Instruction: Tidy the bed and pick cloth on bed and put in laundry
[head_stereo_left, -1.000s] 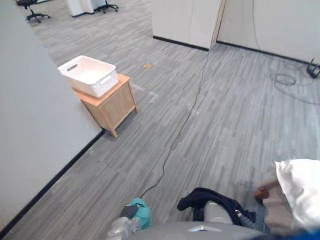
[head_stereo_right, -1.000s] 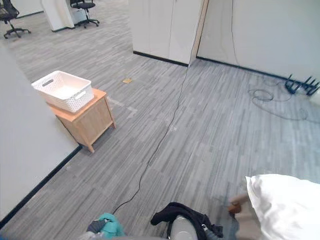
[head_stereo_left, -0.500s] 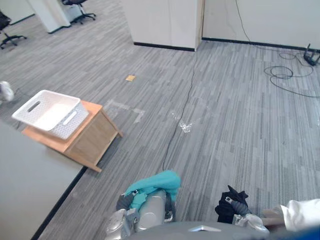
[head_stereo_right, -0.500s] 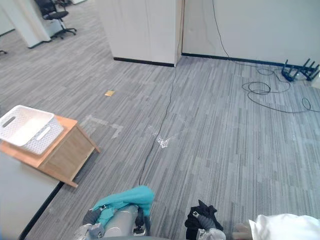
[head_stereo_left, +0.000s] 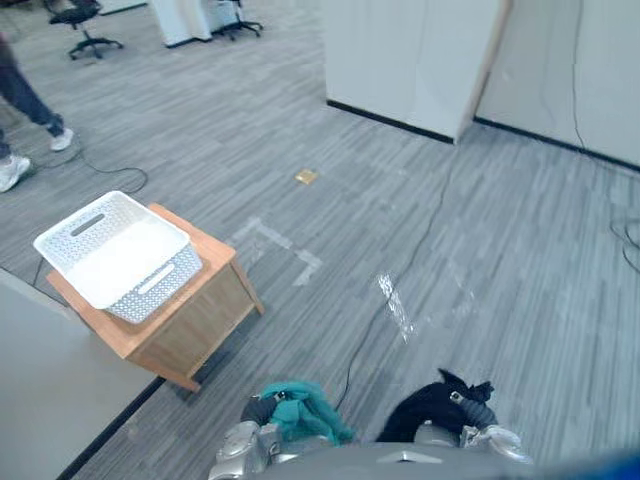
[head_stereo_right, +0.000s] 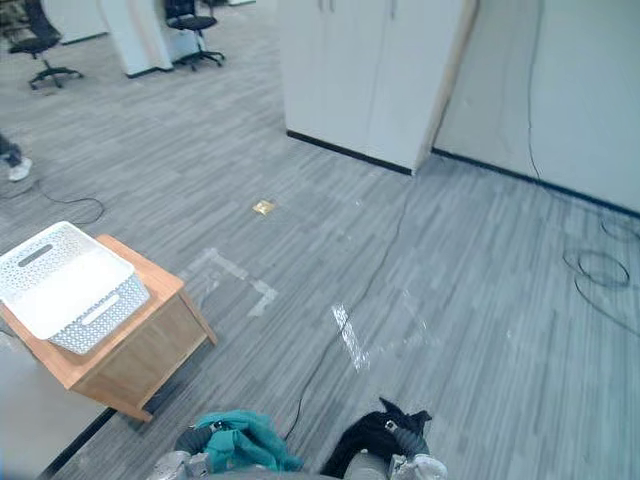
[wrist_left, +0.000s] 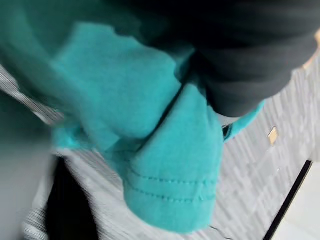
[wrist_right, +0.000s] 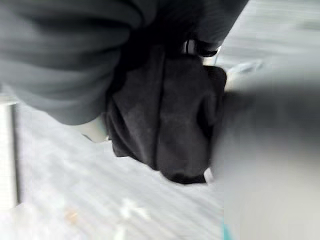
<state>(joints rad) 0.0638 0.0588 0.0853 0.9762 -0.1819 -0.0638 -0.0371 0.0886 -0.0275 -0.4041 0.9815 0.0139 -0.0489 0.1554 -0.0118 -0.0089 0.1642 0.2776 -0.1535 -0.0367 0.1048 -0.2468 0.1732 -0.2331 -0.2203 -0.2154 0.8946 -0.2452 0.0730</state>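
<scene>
A white slotted laundry basket (head_stereo_left: 115, 255) stands on a small wooden side table (head_stereo_left: 195, 320) at the left, some way ahead of me. At the bottom edge my left hand (head_stereo_left: 243, 452) is shut on a bunched teal cloth (head_stereo_left: 300, 412), which hangs from its fingers in the left wrist view too (wrist_left: 165, 165). Beside it, my right hand (head_stereo_left: 487, 437) is shut on a black cloth (head_stereo_left: 435, 405), a dark bundle under the hand's cover in the right wrist view (wrist_right: 165, 120). Both hands are held low and close to my body, well short of the basket.
A grey panel with a black base strip (head_stereo_left: 45, 390) runs along the lower left beside the table. A person's legs and shoes (head_stereo_left: 15, 165) are at the far left. White cabinets (head_stereo_left: 415, 55) and office chairs (head_stereo_left: 80, 15) stand at the back. Grey carpet lies between.
The whole view has swung, so the camera moved: the white pillow at lower right has left the picture and the basket sits nearer the middle left. Both cloths stay in my hands.
</scene>
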